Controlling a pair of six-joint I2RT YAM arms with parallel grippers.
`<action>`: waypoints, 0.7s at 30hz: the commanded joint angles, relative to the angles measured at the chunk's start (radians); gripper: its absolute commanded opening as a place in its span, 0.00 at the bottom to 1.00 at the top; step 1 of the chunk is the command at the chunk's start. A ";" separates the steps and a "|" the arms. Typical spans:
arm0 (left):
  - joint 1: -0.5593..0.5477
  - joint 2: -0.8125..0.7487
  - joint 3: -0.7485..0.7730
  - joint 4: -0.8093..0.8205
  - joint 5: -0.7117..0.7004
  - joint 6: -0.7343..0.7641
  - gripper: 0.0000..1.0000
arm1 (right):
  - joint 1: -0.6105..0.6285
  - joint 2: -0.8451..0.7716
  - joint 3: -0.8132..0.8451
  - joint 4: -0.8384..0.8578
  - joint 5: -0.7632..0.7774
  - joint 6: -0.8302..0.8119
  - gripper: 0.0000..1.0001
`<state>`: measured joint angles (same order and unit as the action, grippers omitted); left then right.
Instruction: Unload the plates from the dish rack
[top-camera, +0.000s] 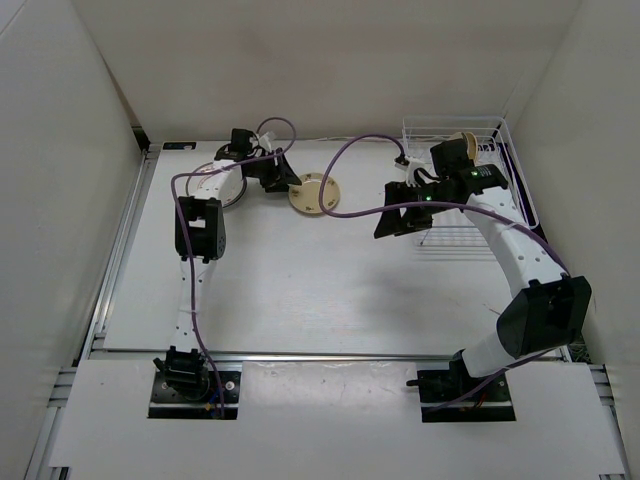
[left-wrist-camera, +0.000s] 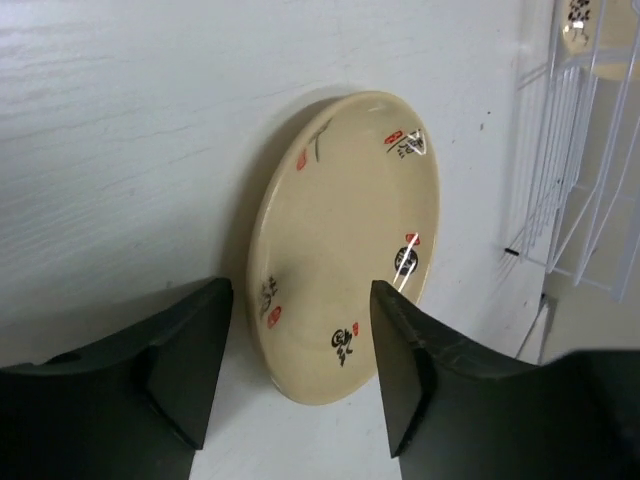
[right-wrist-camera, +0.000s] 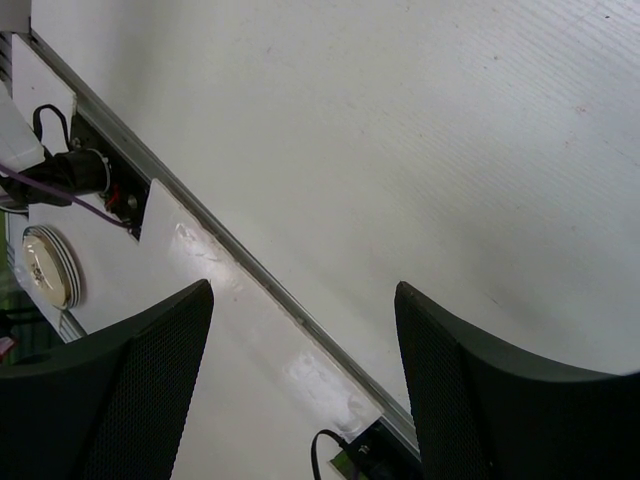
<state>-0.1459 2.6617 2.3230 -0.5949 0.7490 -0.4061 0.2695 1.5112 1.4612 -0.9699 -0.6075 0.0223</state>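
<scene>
Left gripper (left-wrist-camera: 300, 290), jaws apart, over cream plate (left-wrist-camera: 350, 200), dish rack (top-camera: 460, 238) beyond

dish rack (left-wrist-camera: 560, 170) cropped, racked plate (left-wrist-camera: 590, 25) cut off

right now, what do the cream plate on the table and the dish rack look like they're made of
Cream plate: smooth and glossy, with a bright highlight near its rim and printed black and red marks. It could be glazed ceramic or melamine; the look leaves it open. Dish rack: thin white wires, probably coated metal.
</scene>
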 joint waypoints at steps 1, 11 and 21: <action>-0.006 -0.029 -0.005 0.018 0.009 0.020 0.70 | 0.000 -0.040 -0.001 0.005 -0.001 -0.012 0.77; -0.015 -0.215 -0.138 0.009 -0.193 0.098 0.99 | 0.000 0.012 0.109 0.169 0.798 -0.041 0.78; -0.034 -0.583 -0.353 -0.009 -0.226 0.173 0.99 | -0.179 0.253 0.422 0.192 0.796 -0.073 0.78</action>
<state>-0.1616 2.2944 2.0003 -0.6071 0.5240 -0.2836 0.1429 1.7168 1.7874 -0.8116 0.1688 -0.0353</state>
